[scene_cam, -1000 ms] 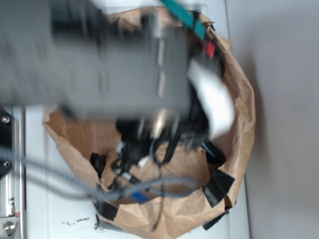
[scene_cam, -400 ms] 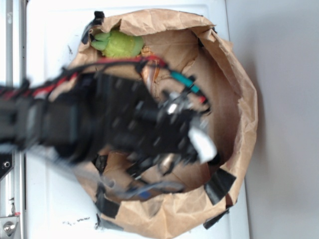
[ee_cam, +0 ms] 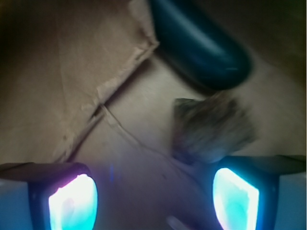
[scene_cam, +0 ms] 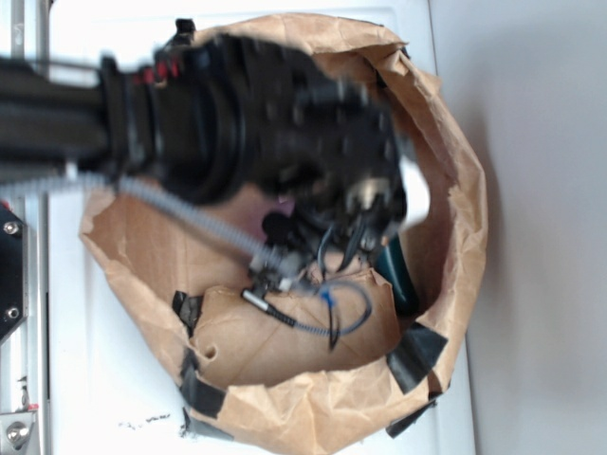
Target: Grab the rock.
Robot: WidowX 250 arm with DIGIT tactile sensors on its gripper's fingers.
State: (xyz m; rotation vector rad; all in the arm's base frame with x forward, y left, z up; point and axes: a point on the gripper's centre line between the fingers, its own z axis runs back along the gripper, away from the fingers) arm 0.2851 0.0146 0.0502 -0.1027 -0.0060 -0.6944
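Arm now higher across bag [scene_cam: 455,284], jaws wide, empty, above rough brown rock [ee_cam: 211,127].

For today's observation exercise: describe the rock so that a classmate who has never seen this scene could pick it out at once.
Look inside the brown paper bag, on its crumpled floor, in the wrist view. The rock lies just below the smooth dark green curved object, near the gripper's right-hand fingertip. It alone is rough, brownish-grey and lumpy.

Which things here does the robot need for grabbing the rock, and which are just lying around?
Needed:
small rough dark brown rock
end effector, open, rock near one fingertip

Just lying around:
smooth dark green curved object
crumpled brown paper bag holding everything
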